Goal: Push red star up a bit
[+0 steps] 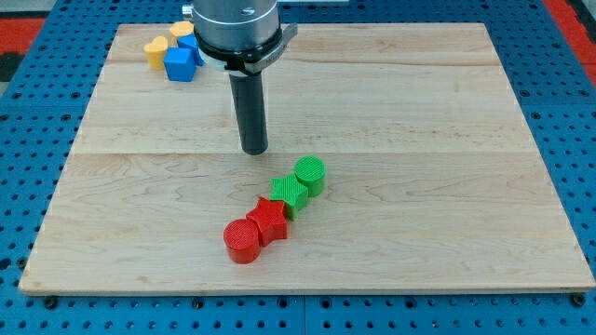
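Observation:
The red star [269,221] lies on the wooden board [447,140], below the middle. It touches a red cylinder [243,242] at its lower left and a green star [290,193] at its upper right. A green cylinder [310,175] sits just past the green star. The four form a diagonal row. My tip [253,149] rests on the board above and slightly left of the row, apart from all blocks.
At the view's top left stand a yellow block [155,51], a blue block [179,63], another yellow block [181,31] and a second blue block [193,46], partly hidden behind the arm's grey head [235,28]. A blue perforated table surrounds the board.

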